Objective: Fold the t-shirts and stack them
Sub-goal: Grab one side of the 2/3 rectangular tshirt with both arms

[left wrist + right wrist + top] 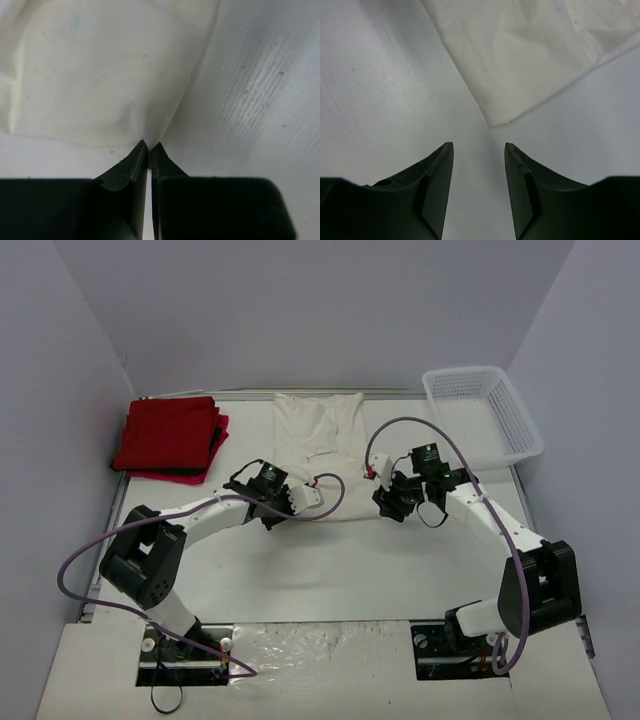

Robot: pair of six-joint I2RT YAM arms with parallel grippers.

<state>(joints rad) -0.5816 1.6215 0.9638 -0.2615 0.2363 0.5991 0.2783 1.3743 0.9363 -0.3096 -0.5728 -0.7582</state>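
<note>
Left gripper (149,146) closed, apparently pinching a corner of the white shirt (100,75); right gripper (479,146) open, empty, near another corner.

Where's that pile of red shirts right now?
In the overhead view the red shirts lie stacked at the far left corner of the table, left of the cream-white shirt and across from the mesh basket.

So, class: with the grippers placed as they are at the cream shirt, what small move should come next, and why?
Probably the right gripper should ease forward and close on the cream shirt: its jaws stand open, the cloth's corner lies just ahead, untouched, while the left gripper looks shut on the other corner.
</note>
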